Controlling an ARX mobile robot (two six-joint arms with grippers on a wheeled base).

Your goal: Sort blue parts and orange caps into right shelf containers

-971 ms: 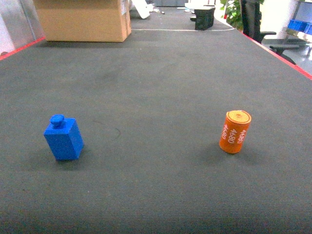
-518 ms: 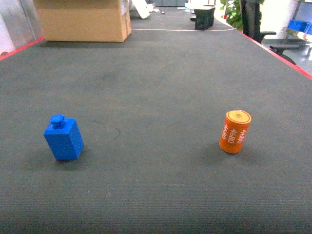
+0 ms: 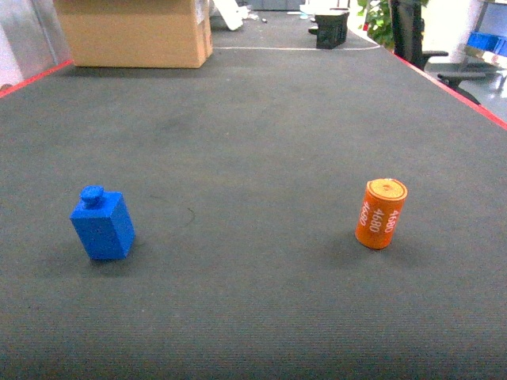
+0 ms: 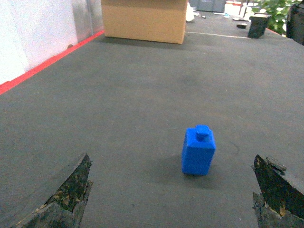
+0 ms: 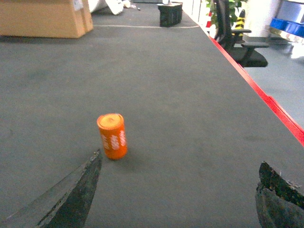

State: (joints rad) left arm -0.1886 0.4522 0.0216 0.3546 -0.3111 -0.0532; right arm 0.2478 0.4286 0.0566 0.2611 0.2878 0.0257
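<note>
A blue part [image 3: 102, 226] stands upright on the dark table mat at the left, knob on top. An orange cap [image 3: 381, 214] with pale numbers on its side stands at the right. Neither gripper shows in the head view. In the left wrist view my left gripper [image 4: 171, 157] is open, and the blue part [image 4: 198, 151] stands just beyond the fingertips, right of centre. In the right wrist view my right gripper [image 5: 180, 159] is open, with the orange cap [image 5: 112, 136] ahead of its left finger. A blue container [image 5: 288, 23] on the steel shelf shows far right.
A cardboard box [image 3: 135, 32] stands at the back left of the mat and a small black box [image 3: 332, 28] at the back. Red strips [image 3: 455, 87] mark the table's side edges. A black office chair [image 5: 240, 40] stands beyond the right edge.
</note>
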